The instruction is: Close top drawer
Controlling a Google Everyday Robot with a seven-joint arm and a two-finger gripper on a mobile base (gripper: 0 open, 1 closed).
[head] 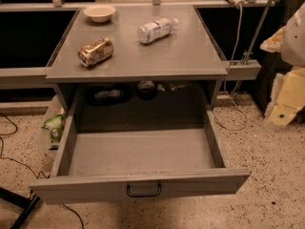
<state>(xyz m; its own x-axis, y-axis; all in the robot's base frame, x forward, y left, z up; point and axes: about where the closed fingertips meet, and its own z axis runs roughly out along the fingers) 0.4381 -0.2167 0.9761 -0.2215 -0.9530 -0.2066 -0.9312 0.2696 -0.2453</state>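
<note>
The top drawer (143,184) is pulled far out from under the grey counter (190,61). Its flat grey front faces me at the bottom of the camera view, with a small dark loop handle (143,190) at its centre. The drawer's inner floor (143,151) shows bare grey metal. My gripper (281,111) is the cream-coloured piece at the right edge. It hangs to the right of the drawer's right side wall and is well apart from the drawer and from the handle.
On the counter lie a gold can (95,52) on its side, a plastic water bottle (155,29) on its side and a cream bowl (99,13). A green bag (54,126) sits left of the drawer. Cables (9,156) run over the speckled floor.
</note>
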